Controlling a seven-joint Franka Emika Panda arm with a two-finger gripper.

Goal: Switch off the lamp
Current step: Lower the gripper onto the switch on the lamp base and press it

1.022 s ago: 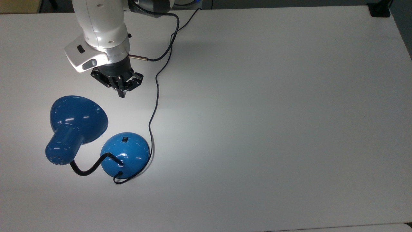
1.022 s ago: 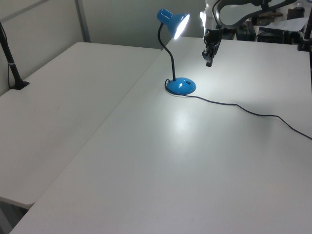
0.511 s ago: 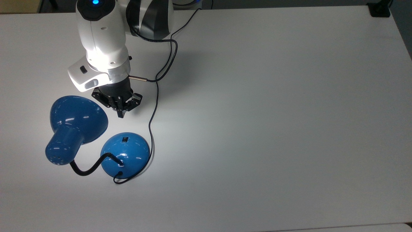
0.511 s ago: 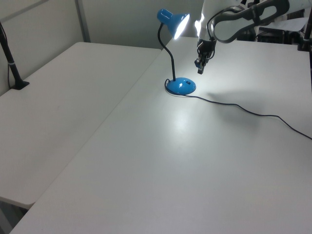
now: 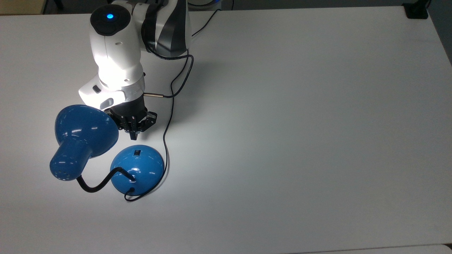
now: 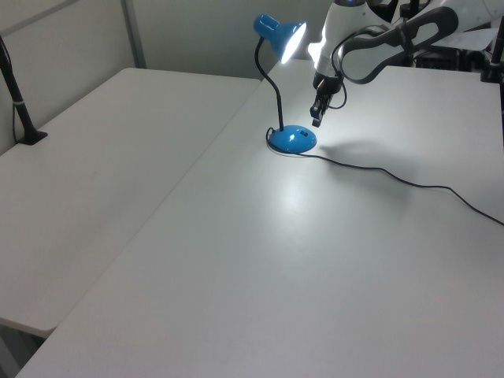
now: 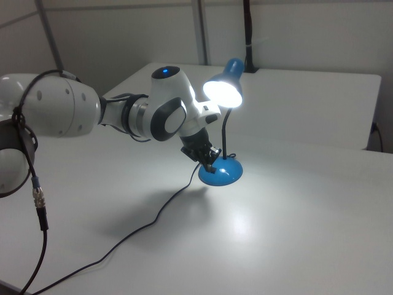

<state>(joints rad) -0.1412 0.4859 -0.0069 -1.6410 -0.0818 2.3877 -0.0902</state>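
While its fingers press together, the pincer (image 5: pixel 134 135) hovers just above the lamp (image 5: pixel 137 168) base.

A robotics lab or test room.
A white robot arm (image 7: pixel 153 114) with loose cables works over plain white counters (image 6: pixel 260 260) pushed side by side, with grey partition walls (image 7: pixel 295 37) behind, black clamp mounts (image 6: pixel 20 118) at the edges, and more equipment at the back.
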